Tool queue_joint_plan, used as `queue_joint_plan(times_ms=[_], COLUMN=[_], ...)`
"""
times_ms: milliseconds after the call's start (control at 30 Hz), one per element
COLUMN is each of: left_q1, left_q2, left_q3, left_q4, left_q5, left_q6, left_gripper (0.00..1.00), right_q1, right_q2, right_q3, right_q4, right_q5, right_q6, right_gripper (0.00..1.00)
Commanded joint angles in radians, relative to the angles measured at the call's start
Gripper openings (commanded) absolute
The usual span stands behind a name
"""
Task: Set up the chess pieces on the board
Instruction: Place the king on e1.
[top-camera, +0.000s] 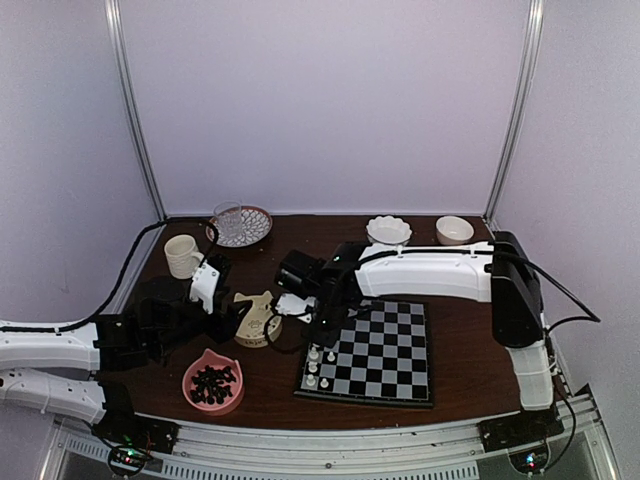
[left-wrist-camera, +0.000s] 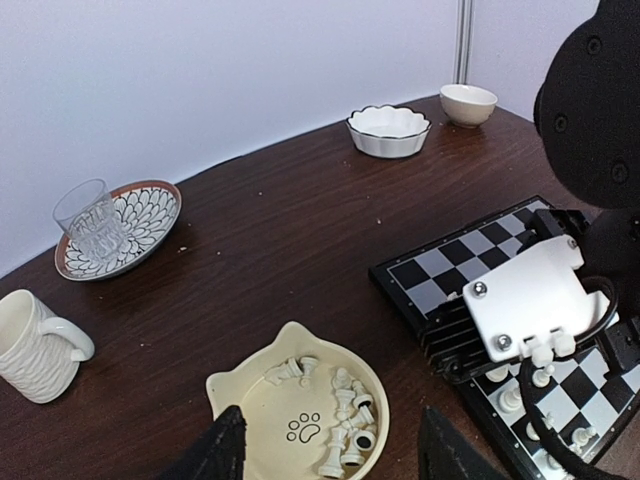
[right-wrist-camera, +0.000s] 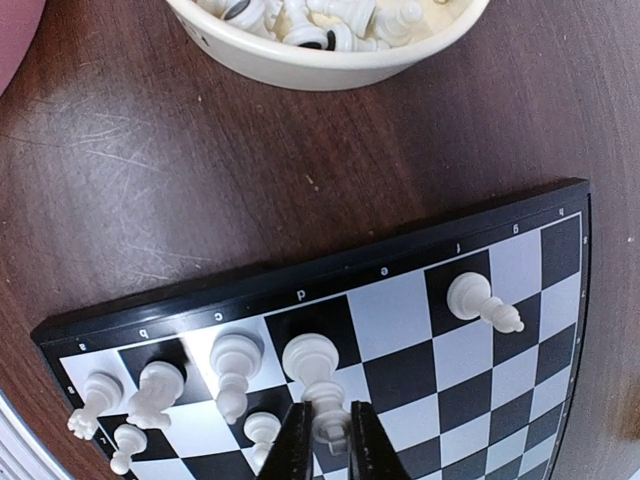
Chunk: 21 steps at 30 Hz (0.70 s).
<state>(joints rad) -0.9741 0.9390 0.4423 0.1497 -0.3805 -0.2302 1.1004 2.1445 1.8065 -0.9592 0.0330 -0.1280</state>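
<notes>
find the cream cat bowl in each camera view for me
Top external: the cat bowl sits left of centre, just left of the board.
Left wrist: cat bowl bottom centre; board at right.
Right wrist: cat bowl at top edge, cut off; board below, where the right fingers pinch a white piece.
Shared landmark: the board's edge facing the bowl.

Soft, even light; the board (right-wrist-camera: 395, 315) seemingly bows.

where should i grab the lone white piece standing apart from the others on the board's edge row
Take the lone piece by its narrow upper stem, coming straight down from above with a finger on each side. It stands upright on a round base, and the squares around it on the board are bare, leaving room. The right gripper grips another piece likewise.
</notes>
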Motion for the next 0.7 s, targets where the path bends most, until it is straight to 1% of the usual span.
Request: queue_joint_plan(times_ms=[0, 267, 667], left_q1=[0.009, 0.009, 0.008], left_q2=[0.001, 0.003, 0.005], left_q3=[0.012, 0.013, 0.015], left_q4=[0.032, 0.03, 0.029], left_q5=[0.009, 0.014, 0.019], left_q6=[0.002, 0.003, 0.004], left_gripper=[0.59, 0.59, 0.59], right_q1=[0.008, 0.009, 0.011], right_q2=[0.036, 0.053, 0.051], right_q3=[0.038, 0.048, 0.051], right_q4=[-0.017, -0.02, -0.025], right_q5=[0.003, 0.024, 0.037], right_q6=[-0.008, -0.01, -0.012], right_gripper=[0.04, 0.05, 0.16])
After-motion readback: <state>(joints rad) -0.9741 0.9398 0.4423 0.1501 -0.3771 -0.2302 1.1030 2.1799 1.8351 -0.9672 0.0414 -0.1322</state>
